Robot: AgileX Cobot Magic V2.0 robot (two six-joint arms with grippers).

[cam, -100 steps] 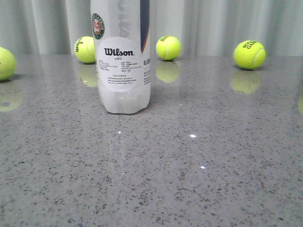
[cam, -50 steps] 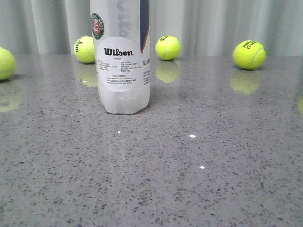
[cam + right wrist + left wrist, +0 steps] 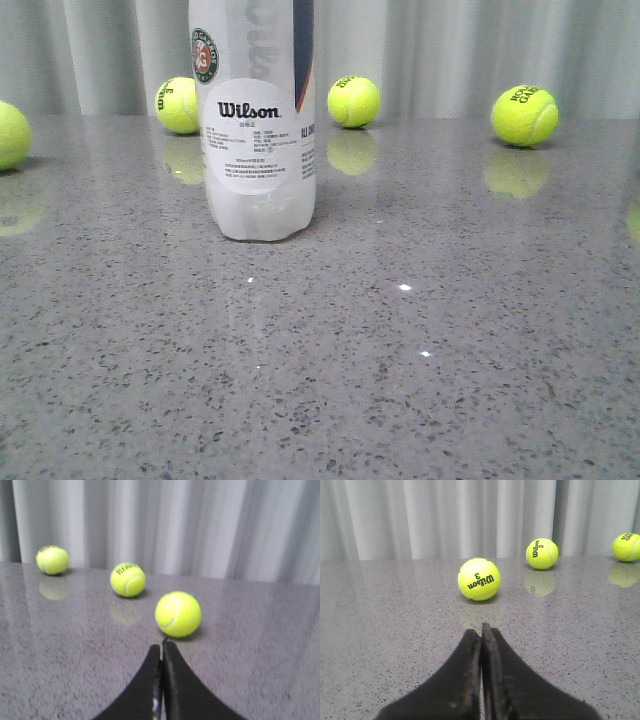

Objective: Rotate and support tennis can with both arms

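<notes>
The tennis can (image 3: 255, 120) stands upright on the grey speckled table, left of centre in the front view, its round white Wilson label facing the camera and its top cut off by the frame. No gripper shows in the front view. My left gripper (image 3: 481, 630) is shut and empty, low over the table, pointing toward a tennis ball (image 3: 479, 579). My right gripper (image 3: 162, 647) is shut and empty, its tips just short of another tennis ball (image 3: 178, 614). The can is out of both wrist views.
Several yellow-green tennis balls lie along the back of the table by a grey curtain: (image 3: 178, 105), (image 3: 354, 101), (image 3: 525, 115), and one at the far left edge (image 3: 12, 134). More balls show in the wrist views (image 3: 542, 553), (image 3: 128, 579), (image 3: 52, 559).
The front view has shifted very slightly; the can and balls sit a few pixels further left. My right gripper has moved lower and to the side.
</notes>
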